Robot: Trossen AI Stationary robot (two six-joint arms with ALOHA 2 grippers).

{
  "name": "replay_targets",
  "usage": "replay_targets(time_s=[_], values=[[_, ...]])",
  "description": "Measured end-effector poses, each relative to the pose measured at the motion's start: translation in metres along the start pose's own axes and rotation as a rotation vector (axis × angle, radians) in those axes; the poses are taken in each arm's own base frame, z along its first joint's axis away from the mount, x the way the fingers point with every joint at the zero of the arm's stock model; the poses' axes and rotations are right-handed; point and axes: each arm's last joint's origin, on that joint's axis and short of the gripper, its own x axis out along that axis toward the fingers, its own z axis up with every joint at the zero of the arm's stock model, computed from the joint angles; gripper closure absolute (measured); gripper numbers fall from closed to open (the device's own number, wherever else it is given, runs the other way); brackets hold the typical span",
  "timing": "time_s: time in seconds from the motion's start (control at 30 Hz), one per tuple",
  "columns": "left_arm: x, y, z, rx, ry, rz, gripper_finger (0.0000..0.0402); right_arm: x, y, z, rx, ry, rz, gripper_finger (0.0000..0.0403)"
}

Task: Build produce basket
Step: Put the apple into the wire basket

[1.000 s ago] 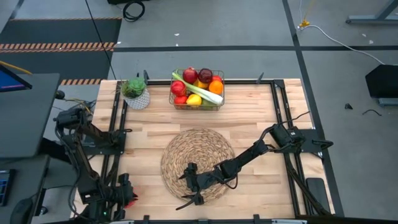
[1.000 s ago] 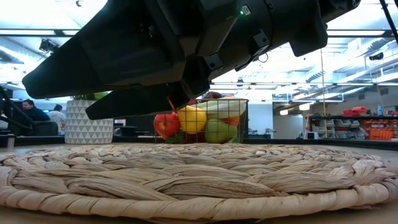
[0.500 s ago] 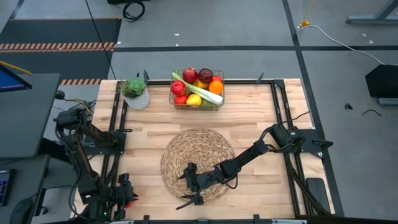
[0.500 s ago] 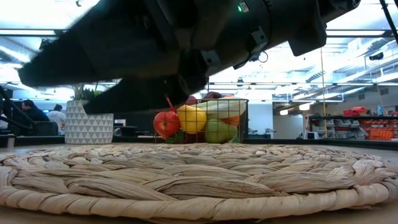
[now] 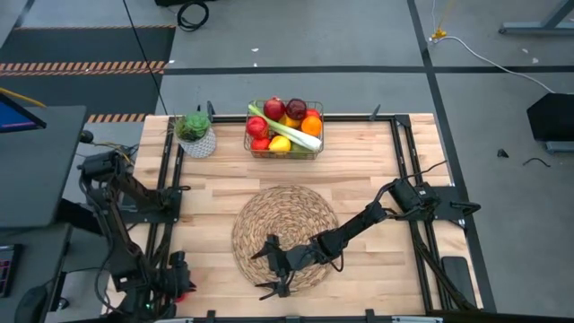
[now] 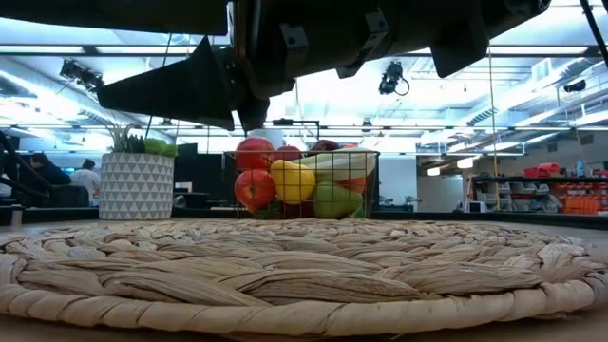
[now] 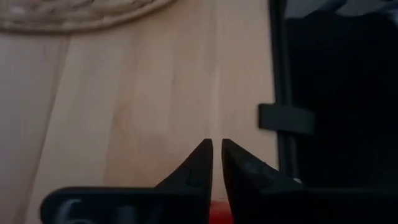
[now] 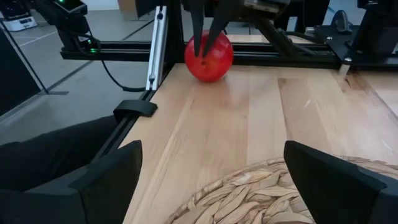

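Your left gripper (image 8: 208, 28) is nearly closed by a red apple (image 8: 209, 56) resting on the bench (image 5: 377, 170), not gripping it. Your right gripper (image 5: 272, 266) is hovering spread over the straw mat (image 5: 287, 215); the basket (image 5: 284, 131) is waiting well beyond it.

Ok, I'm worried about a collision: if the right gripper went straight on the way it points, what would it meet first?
Probably the red apple on the table, where the left gripper sits at its top. Nothing else shows ahead of the right gripper, though depth is unclear.
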Motion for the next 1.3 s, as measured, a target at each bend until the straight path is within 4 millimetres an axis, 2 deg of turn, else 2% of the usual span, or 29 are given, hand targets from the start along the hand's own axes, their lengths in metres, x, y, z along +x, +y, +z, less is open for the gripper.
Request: replay_targets(time_s=[0.23, 0.43, 0.57, 0.8, 1.17, 1.3], values=[[-0.026, -0.008, 0.019, -0.016, -0.005, -0.076, 0.038, 0.0, 0.0, 0.0, 0.003, 0.0, -0.001, 0.0007], [-0.053, -0.019, 0.033, -0.094, 0.203, -0.07, 0.0393, 0.0, 0.0, 0.0, 0.002, 0.002, -0.001, 0.0007], [-0.064, -0.016, 0.036, -0.228, 0.344, 0.023, 0.0395, 0.0, 0.0, 0.0, 0.001, 0.004, -0.001, 0.0007], [-0.053, -0.009, 0.022, -0.359, 0.51, 0.086, 0.0394, 0.0, 0.0, -0.002, -0.004, 0.024, -0.004, 0.0007], [-0.028, -0.002, 0.013, -0.462, 0.584, 0.032, 0.0393, 0.0, 0.0, -0.003, -0.002, 0.026, -0.004, 0.0007], [-0.019, 0.003, 0.011, -0.421, 0.582, 0.057, 0.0393, 0.0, 0.0, -0.003, -0.003, 0.03, -0.004, 0.0007]])
